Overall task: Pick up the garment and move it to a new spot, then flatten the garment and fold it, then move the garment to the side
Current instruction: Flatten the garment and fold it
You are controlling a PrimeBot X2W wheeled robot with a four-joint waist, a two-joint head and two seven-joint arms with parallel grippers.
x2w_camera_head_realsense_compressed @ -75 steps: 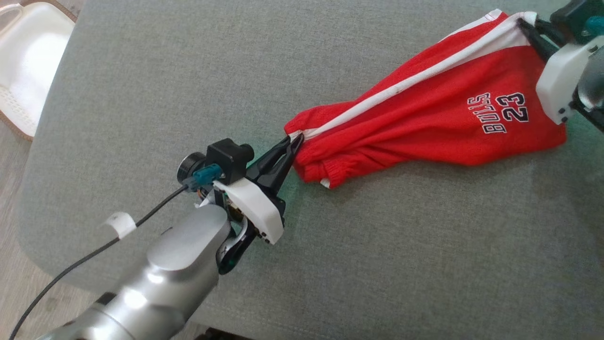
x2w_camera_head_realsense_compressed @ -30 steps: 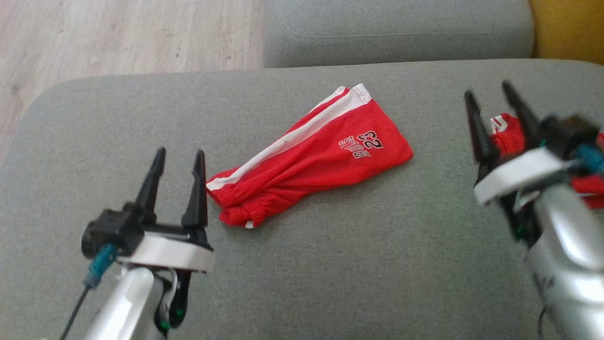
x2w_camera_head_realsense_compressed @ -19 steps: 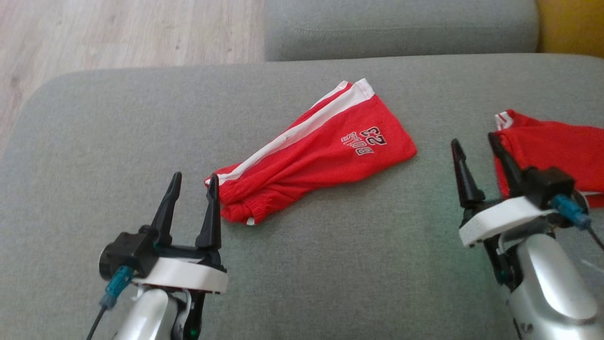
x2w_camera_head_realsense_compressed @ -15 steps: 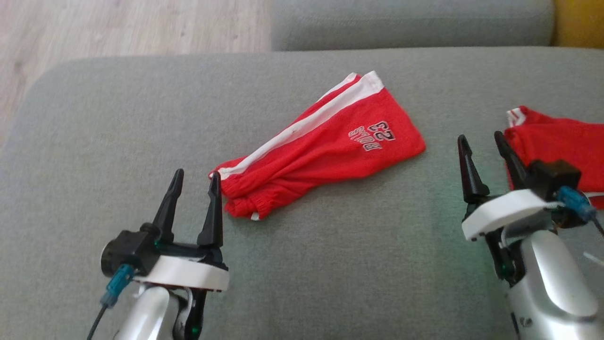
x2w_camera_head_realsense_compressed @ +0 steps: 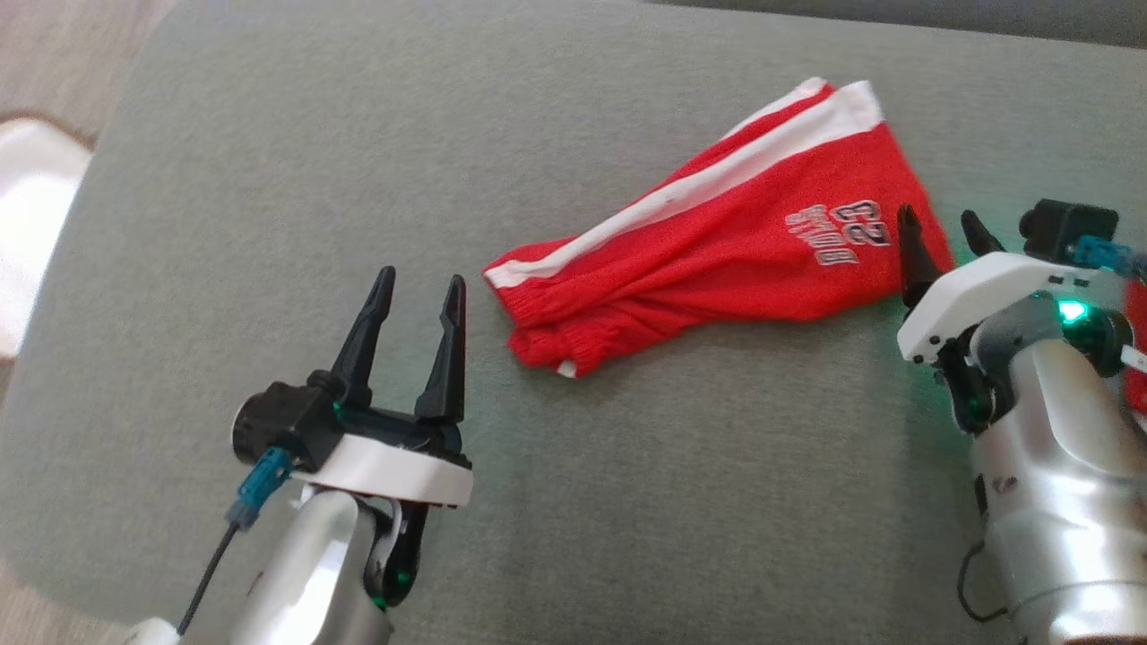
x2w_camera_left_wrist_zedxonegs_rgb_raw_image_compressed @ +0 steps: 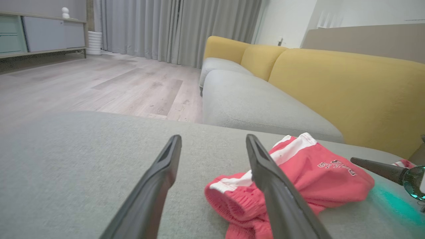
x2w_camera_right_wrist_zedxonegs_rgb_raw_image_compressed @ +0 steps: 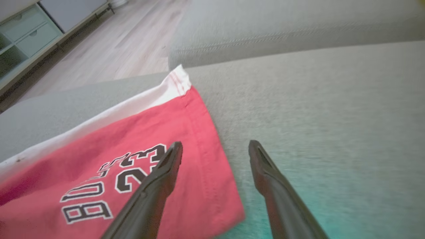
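The garment [x2w_camera_head_realsense_compressed: 717, 242] is a pair of red shorts with a white side stripe and "BULLS 23" lettering. It lies bunched and slanted on the grey cushion [x2w_camera_head_realsense_compressed: 627, 502]. My left gripper [x2w_camera_head_realsense_compressed: 421, 276] stands open just left of its waistband end, apart from it. In the left wrist view that gripper [x2w_camera_left_wrist_zedxonegs_rgb_raw_image_compressed: 213, 137] frames bare cushion, with the garment [x2w_camera_left_wrist_zedxonegs_rgb_raw_image_compressed: 298, 172] behind its right finger. My right gripper [x2w_camera_head_realsense_compressed: 936, 215] is open at the garment's lettered end. In the right wrist view this gripper [x2w_camera_right_wrist_zedxonegs_rgb_raw_image_compressed: 215, 143] has its left finger over the garment [x2w_camera_right_wrist_zedxonegs_rgb_raw_image_compressed: 132, 139] and the hem edge between the fingers.
Another red cloth [x2w_camera_head_realsense_compressed: 1136, 358] peeks in at the head view's right edge, behind my right arm. A white object [x2w_camera_head_realsense_compressed: 27, 206] lies off the cushion's left edge. A yellow sofa back [x2w_camera_left_wrist_zedxonegs_rgb_raw_image_compressed: 332, 83] and a grey seat [x2w_camera_left_wrist_zedxonegs_rgb_raw_image_compressed: 259, 106] stand beyond the cushion.
Both grippers have let go of the garment's ends and opened. The head camera has shifted. My right gripper now stands closer to the lettered end than half a second ago.
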